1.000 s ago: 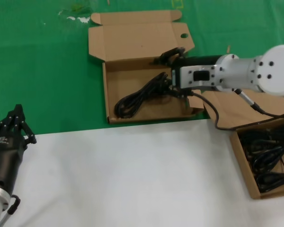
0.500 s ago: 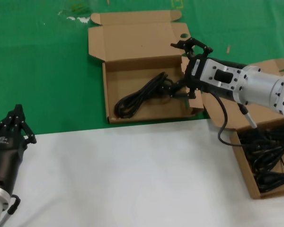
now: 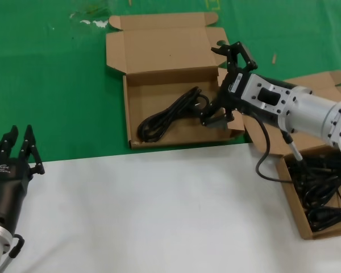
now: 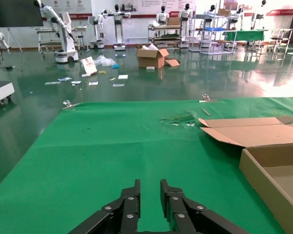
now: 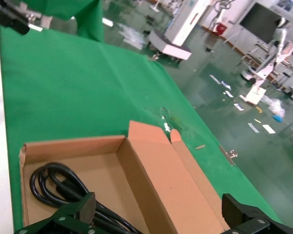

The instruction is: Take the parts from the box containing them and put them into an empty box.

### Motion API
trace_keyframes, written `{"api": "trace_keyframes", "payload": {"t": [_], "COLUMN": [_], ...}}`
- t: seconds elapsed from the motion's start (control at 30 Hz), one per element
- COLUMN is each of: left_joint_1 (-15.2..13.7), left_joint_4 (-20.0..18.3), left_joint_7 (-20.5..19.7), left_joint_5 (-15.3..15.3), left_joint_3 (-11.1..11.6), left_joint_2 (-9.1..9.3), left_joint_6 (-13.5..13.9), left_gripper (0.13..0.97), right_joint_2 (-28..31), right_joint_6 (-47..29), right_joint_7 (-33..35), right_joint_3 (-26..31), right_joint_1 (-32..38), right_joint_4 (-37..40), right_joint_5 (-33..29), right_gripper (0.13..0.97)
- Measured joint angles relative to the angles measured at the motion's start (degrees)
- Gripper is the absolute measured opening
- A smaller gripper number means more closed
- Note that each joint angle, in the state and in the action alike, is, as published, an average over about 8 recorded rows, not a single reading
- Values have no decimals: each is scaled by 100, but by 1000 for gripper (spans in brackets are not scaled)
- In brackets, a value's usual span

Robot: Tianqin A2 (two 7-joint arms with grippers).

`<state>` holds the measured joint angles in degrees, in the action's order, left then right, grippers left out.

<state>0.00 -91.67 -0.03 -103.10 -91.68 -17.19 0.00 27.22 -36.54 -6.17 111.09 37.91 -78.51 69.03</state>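
Note:
The wide cardboard box with finger holes [image 3: 165, 54] lies open on the green cloth and holds one black looped cable [image 3: 169, 115]. My right gripper [image 3: 223, 85] hovers over this box's right side, wide open and empty. In the right wrist view the gripper [image 5: 161, 219] looks down on the box [image 5: 156, 165] and the cable [image 5: 51, 183]. The angled cardboard box [image 3: 285, 182] at the right edge holds several black cables [image 3: 324, 187]. My left gripper [image 3: 18, 139] is parked at the lower left, slightly open and empty; it also shows in the left wrist view [image 4: 150, 187].
A white table surface [image 3: 159, 210] fills the front; the green cloth [image 3: 51, 85] covers the back. The angled box's lid flap [image 3: 324, 79] lies behind my right arm. The wide box's corner shows in the left wrist view [image 4: 268, 146].
My right gripper has lifted out of the wide box and swung toward the box's right side, open. The cable stays lying in the box. My left gripper's fingers have parted a little.

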Motion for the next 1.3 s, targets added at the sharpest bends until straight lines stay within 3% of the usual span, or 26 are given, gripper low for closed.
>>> {"api": "trace_keyframes", "payload": {"t": [0.27, 0.4, 0.57, 0.97, 1.1, 1.3], "left_joint_1": [0, 0, 0, 0, 0, 0], "left_joint_4": [0, 0, 0, 0, 0, 0], "left_joint_7": [0, 0, 1, 1, 3, 3], "left_joint_5": [0, -1, -1, -1, -1, -1], "left_joint_3": [0, 0, 0, 0, 0, 0], "left_joint_2": [0, 0, 0, 0, 0, 0], "left_joint_6": [0, 0, 0, 0, 0, 0], "left_gripper": [299, 349, 473, 751, 751, 852], "right_joint_2": [-110, -168, -240, -413, -471, -557], "right_joint_6": [400, 610, 873, 1503, 1714, 2030], "right_joint_7": [69, 104, 149, 254, 290, 343], "right_joint_3": [-212, -324, -464, -799, -911, -1079], "right_joint_1": [-413, -631, -903, -1558, -1778, -2105], "right_joint_4": [-144, -220, -315, -542, -618, -731], "right_joint_5": [373, 569, 814, 1403, 1600, 1894], "right_gripper": [924, 940, 966, 966, 966, 966]}}
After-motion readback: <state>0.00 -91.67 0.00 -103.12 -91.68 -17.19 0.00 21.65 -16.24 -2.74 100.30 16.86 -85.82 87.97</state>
